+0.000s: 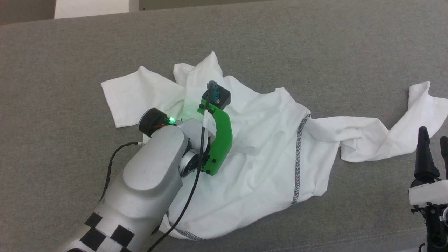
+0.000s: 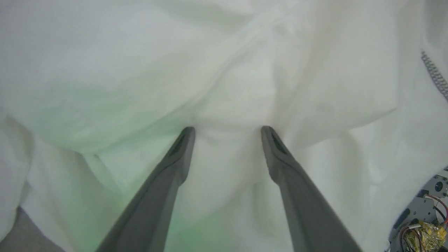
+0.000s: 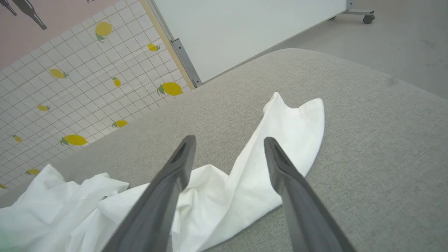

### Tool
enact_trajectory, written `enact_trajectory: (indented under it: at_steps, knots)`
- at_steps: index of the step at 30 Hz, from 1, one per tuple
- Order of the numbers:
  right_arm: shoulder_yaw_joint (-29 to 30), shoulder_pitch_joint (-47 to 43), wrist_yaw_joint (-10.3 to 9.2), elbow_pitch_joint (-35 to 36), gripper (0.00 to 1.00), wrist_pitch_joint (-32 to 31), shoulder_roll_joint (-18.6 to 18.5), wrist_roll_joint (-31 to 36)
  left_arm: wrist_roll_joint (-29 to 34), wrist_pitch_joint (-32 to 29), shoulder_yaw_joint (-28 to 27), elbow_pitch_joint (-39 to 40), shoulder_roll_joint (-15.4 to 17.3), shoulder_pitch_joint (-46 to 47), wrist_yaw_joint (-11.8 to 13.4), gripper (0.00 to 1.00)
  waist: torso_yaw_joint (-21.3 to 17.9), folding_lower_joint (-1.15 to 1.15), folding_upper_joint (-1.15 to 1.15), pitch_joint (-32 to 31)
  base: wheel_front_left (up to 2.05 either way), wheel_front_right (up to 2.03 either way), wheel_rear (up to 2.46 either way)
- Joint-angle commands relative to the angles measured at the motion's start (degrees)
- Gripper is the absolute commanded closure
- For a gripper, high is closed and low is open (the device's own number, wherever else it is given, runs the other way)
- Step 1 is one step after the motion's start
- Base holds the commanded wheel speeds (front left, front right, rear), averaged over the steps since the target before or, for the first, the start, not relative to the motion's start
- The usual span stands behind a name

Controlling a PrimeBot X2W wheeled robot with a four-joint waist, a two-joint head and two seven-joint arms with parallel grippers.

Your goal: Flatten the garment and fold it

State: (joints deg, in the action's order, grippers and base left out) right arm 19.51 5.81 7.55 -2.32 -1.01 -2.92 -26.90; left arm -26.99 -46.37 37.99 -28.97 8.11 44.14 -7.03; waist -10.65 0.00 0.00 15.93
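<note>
One grey fabric surface (image 1: 315, 42); lemon-print wall (image 3: 87, 87), white panel (image 3: 245, 28) behind. Garment (image 1: 266, 140) crumpled, sleeve (image 1: 385, 136) trailing right. I see left end effector (image 2: 227, 129) fingers apart on cloth, right end effector (image 3: 229, 140) fingers apart over sleeve.

A grey woven upholstered surface (image 1: 315, 42) carries a crumpled white shirt (image 1: 266, 140), spread unevenly, with one sleeve trailing toward the robot's right.

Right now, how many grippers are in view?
2. The left gripper is down on the shirt's crumpled middle, fingers apart. The right gripper is at the head view's lower right, open, near the sleeve stretched out to the right.
</note>
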Motion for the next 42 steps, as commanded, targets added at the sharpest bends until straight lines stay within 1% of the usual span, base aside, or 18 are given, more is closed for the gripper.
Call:
enact_trajectory:
  at_steps: [1,2,3,4,5,7,9,12,16,21,25,28,29,30,33,38,40,42]
  knots:
    - [0.1,0.5,-0.06,-0.4,0.00,0.8,0.0,-0.6,0.5,-0.8,0.6,-0.4,1.0,0.2,-0.2,0.00,-2.1,0.00,0.00,2.2,0.00,0.00,0.00]
    - [0.1,0.5,-0.06,-0.6,0.00,1.0,0.0,-0.7,0.9,-1.3,1.0,-0.6,1.4,0.1,-0.2,0.00,-2.2,0.00,0.00,2.4,0.00,0.00,0.00]
    - [0.0,0.6,-0.06,-0.9,0.00,1.3,0.0,-0.9,1.4,-1.4,1.6,-0.7,1.8,0.0,-0.2,0.51,-2.3,0.00,0.00,2.6,0.00,0.00,0.00]
    - [-0.1,0.6,-0.06,-1.1,0.00,1.5,0.0,-1.1,1.8,-1.1,1.9,-0.7,2.1,-0.1,-0.2,0.89,-2.4,0.00,0.00,2.8,0.00,0.00,0.00]
    - [-0.3,0.7,-0.06,-1.3,0.00,1.7,0.0,-1.2,2.4,-1.0,2.4,-0.9,2.5,-0.2,-0.2,1.00,-2.5,0.00,0.00,3.0,0.00,0.00,0.00]
    - [-0.5,0.9,-0.06,-1.6,0.00,2.2,0.0,-1.5,3.2,0.3,2.8,-0.9,3.0,0.0,0.0,1.00,-2.5,0.00,0.00,3.3,0.00,0.00,0.00]
    - [-0.8,1.1,-0.06,-1.9,0.00,2.5,0.0,-1.7,4.3,2.7,2.7,-0.7,3.3,0.9,0.8,1.00,-2.6,0.00,0.00,3.6,0.00,0.00,0.00]
    - [-1.4,1.5,-0.06,-2.2,0.00,2.8,0.0,-1.9,6.1,8.9,1.4,-0.1,3.0,3.0,3.2,1.00,-2.8,0.00,0.00,4.1,0.00,0.00,0.00]
    - [-2.4,2.2,-0.06,-2.5,0.00,3.0,0.0,-2.3,7.8,16.2,-0.9,-2.2,2.2,7.4,6.5,1.00,-3.5,0.00,0.00,5.5,0.00,0.00,0.00]
    - [-3.8,3.0,-0.06,-3.1,0.00,3.4,0.0,-2.8,8.4,19.9,-3.5,-7.5,2.3,14.6,8.4,1.00,-5.3,0.00,0.00,7.6,0.00,0.00,0.00]
    - [-4.2,3.5,-0.06,-4.0,0.00,4.1,0.0,-3.1,7.9,22.0,-5.3,-11.2,2.3,18.2,9.5,1.00,-6.2,0.00,0.00,8.4,0.00,0.00,0.00]
    - [-4.4,3.3,-0.06,-4.7,0.00,4.6,0.0,-3.1,6.5,22.8,-6.0,-13.7,1.4,18.2,9.2,1.00,-6.2,0.00,0.00,8.2,0.00,0.00,0.00]
    - [-4.2,3.2,-0.06,-5.0,0.00,4.7,0.0,-3.1,5.8,22.5,-6.0,-14.7,0.9,17.8,8.6,0.27,-5.9,0.00,0.00,7.9,0.00,0.00,0.00]
    - [-4.2,3.1,-0.06,-5.2,0.00,4.8,0.0,-3.1,4.7,22.9,-6.5,-15.2,0.2,17.3,8.1,0.00,-5.5,0.00,0.00,7.6,0.00,0.00,0.00]
    - [-4.3,3.0,-0.06,-5.4,0.00,4.6,0.0,-2.9,2.5,25.2,-8.0,-15.8,-0.8,16.5,7.5,0.00,-4.0,0.00,0.00,6.5,0.00,0.00,0.00]
    - [-3.8,2.7,-0.06,-5.0,0.00,3.7,0.0,-1.6,-3.4,33.7,-13.1,-12.3,-2.2,14.1,5.9,0.00,0.1,0.00,0.00,3.2,0.00,0.00,0.00]
    - [-3.7,2.5,-0.06,-4.7,0.00,3.1,0.0,-1.2,-4.5,36.9,-14.5,-9.9,-1.8,11.9,5.9,0.00,1.8,0.00,0.00,1.7,0.00,0.00,0.00]
    - [-3.6,2.1,-0.06,-4.4,0.00,2.4,0.0,-0.8,-5.4,39.5,-16.0,-7.2,-1.0,8.8,6.6,0.00,3.5,0.00,0.00,0.4,0.00,0.00,0.00]
